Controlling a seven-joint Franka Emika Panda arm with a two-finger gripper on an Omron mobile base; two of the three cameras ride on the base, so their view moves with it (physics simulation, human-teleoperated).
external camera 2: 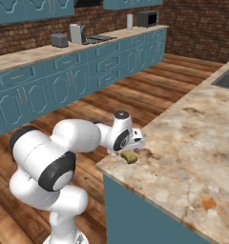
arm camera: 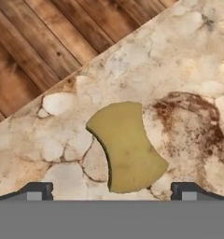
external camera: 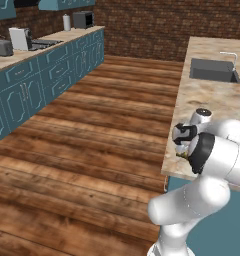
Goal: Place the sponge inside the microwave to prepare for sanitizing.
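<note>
Glossy white rounded arm [external camera 2: 64, 143] segments (black joint bands), dark-tipped claw [arm camera: 112, 191]

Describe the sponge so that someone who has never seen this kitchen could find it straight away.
Start at the long stone island counter with the sink set into its far end. Go to the opposite end of that counter, to the corner nearest the robot, where the open gripper hangs just above it. The sponge lies flat there near the edge, a small mustard-yellow pad with pinched-in sides, beside a brown blotch in the pale stone.

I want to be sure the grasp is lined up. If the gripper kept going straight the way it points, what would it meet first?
Probably the sponge, lying flat on the counter near its edge, between the open gripper tips; how far off is unclear.
</note>
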